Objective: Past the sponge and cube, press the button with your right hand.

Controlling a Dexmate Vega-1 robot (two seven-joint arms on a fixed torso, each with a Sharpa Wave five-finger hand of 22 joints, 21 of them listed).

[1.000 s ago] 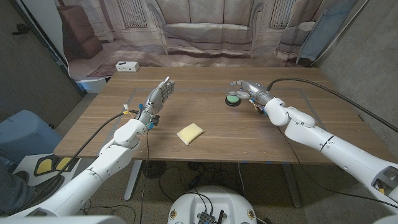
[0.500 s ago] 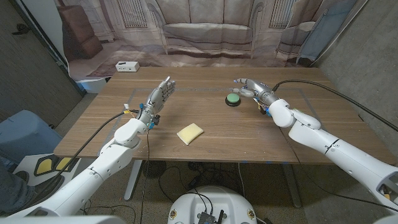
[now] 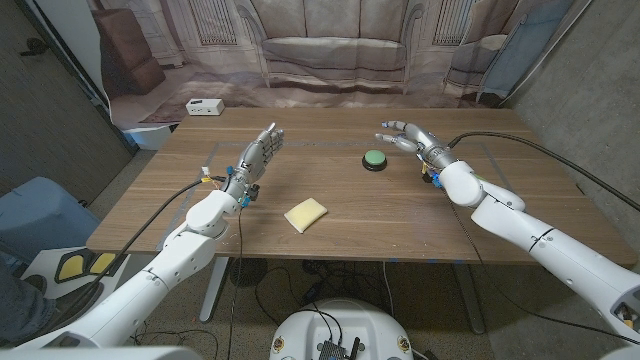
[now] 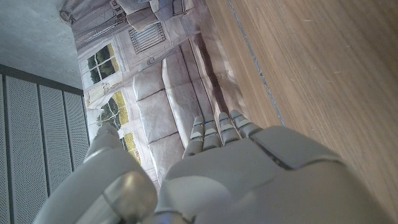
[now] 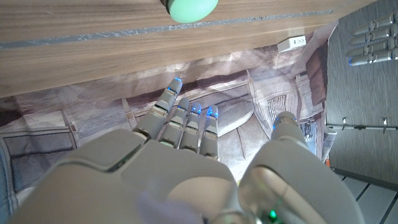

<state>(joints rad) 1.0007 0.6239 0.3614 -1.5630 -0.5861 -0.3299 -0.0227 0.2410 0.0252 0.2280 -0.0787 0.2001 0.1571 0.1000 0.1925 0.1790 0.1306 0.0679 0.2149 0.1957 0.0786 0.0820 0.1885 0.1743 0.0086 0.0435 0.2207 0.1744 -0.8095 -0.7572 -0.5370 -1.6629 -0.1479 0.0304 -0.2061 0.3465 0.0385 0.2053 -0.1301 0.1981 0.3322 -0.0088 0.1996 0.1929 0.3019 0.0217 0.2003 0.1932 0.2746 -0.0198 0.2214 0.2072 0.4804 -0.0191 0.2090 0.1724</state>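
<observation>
The green button [image 3: 374, 159] in its black base sits on the table's far middle, and its green dome [image 5: 189, 9] shows at the edge of the right wrist view. My right hand [image 3: 407, 137] hovers just right of the button and slightly beyond it, fingers spread and holding nothing [image 5: 180, 155]. A yellow sponge [image 3: 305, 214] lies nearer the front, left of centre. My left hand [image 3: 258, 155] hovers edge-down at the left, fingers straight and apart, empty [image 4: 236, 168].
The wooden table [image 3: 340, 230] has a thin taped line [image 3: 500, 160] near the right hand. A white box [image 3: 203, 106] lies on the table's far left corner. Black cables run along both arms.
My right hand has risen a little and pulled back slightly to the right. The left hand and the sponge have stayed put.
</observation>
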